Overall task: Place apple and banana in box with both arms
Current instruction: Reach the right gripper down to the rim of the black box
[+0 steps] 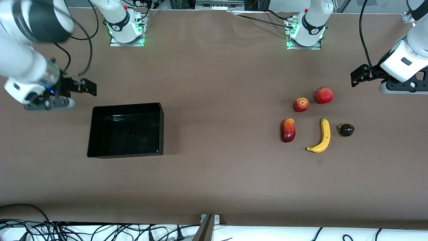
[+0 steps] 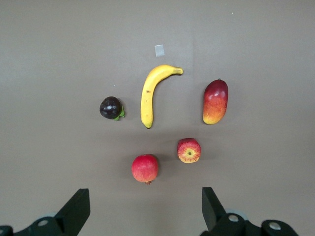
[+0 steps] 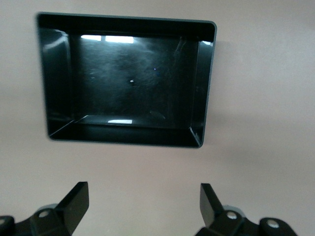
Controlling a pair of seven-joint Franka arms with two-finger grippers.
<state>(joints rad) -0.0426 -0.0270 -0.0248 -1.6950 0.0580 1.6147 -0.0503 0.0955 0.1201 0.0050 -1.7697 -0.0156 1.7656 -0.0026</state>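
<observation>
Lying apart — apple (image 1: 301,104), banana (image 1: 321,136), box (image 1: 95,134).

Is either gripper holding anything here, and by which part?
Nothing is held. The left gripper and right gripper both hang with jaws open and empty.

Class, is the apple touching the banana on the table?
Apart. The left wrist view shows bare table between the apple and the banana.

Brown table (image 1: 214,83), cables (image 1: 100,231) below.
</observation>
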